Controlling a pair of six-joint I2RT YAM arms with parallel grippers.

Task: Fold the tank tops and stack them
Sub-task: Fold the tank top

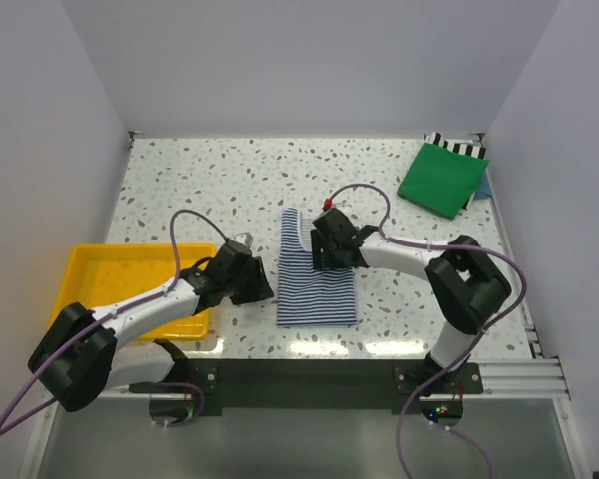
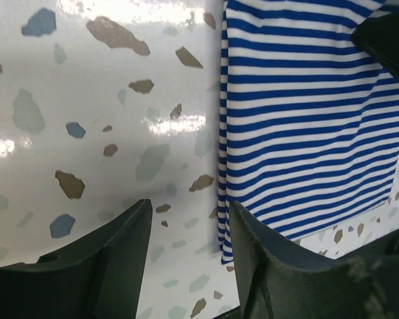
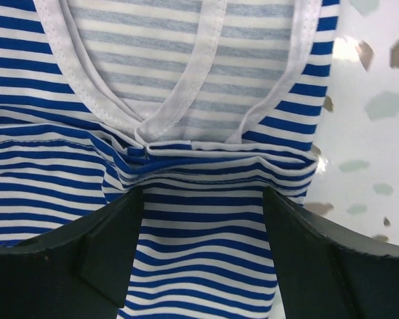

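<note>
- My right end effector [image 3: 203, 203] hangs released over the striped tank top [image 1: 317, 284]; my left end effector [image 2: 189, 222], also released, sits beside its edge.
- The green tank top [image 1: 441, 178] lies well beyond it.
- Risk: pinching only one layer skews the fold.

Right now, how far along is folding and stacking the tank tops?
Done: the plain green cloth tank top lies folded far right. In hand: the navy-and-white striped tank top, partly folded centrally, open right gripper over it, open left gripper beside it. Left: final fold, stacking.
</note>
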